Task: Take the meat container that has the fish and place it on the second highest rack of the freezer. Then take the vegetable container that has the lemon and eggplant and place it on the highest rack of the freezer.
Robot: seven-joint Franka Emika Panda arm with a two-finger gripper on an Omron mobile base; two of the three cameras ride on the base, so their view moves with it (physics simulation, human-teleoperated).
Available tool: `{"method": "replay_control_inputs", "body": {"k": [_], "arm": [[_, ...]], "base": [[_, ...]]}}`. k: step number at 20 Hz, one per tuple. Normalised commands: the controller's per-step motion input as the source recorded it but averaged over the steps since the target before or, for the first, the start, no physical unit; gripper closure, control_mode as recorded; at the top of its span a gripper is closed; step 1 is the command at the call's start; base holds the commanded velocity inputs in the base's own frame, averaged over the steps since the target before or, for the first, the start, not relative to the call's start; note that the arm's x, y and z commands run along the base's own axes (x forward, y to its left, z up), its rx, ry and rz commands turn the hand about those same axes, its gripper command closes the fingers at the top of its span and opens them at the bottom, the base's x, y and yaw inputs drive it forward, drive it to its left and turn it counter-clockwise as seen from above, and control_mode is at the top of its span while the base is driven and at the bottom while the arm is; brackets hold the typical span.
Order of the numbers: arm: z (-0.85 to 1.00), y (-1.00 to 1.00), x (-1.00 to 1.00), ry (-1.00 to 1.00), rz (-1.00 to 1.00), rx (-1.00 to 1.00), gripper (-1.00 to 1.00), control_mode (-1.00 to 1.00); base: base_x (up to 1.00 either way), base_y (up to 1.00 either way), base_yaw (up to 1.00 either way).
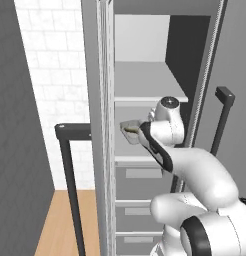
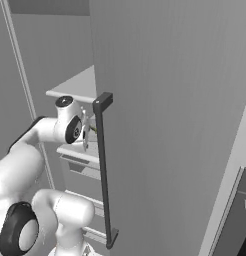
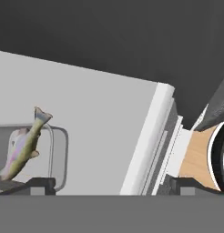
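Note:
The meat container is a clear tub with a fish lying in it. It rests inside the freezer on the second highest rack, toward the left side. My gripper reaches into the freezer just right of the tub. In the hand view my gripper is open, its fingertips far apart, and the tub wall stands just above the left tip. The highest rack above is bare. The vegetable container is out of view.
A closed door stands on the right with a tall dark handle, close to my forearm. Grey drawers sit below the rack. Another dark handle stands at left, over the wooden floor.

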Motion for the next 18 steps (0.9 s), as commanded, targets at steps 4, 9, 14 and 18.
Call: {"method": "replay_control_inputs", "body": {"k": [4,9,14,18], "arm": [[0.21,-0.05,-0.80,0.00,0.26,-0.01,-1.00,-1.00],[0.00,-0.13,-0.87,0.00,0.57,-0.04,-1.00,-1.00],[0.00,-0.11,-0.69,0.00,0.68,-0.10,-1.00,-1.00],[-0.04,-0.03,-0.44,-0.03,0.45,-0.25,-1.00,-1.00]], "base": [[0.00,0.00,0.00],[0.00,0.00,0.00],[0.00,0.00,0.00],[0.00,0.00,0.00]]}}
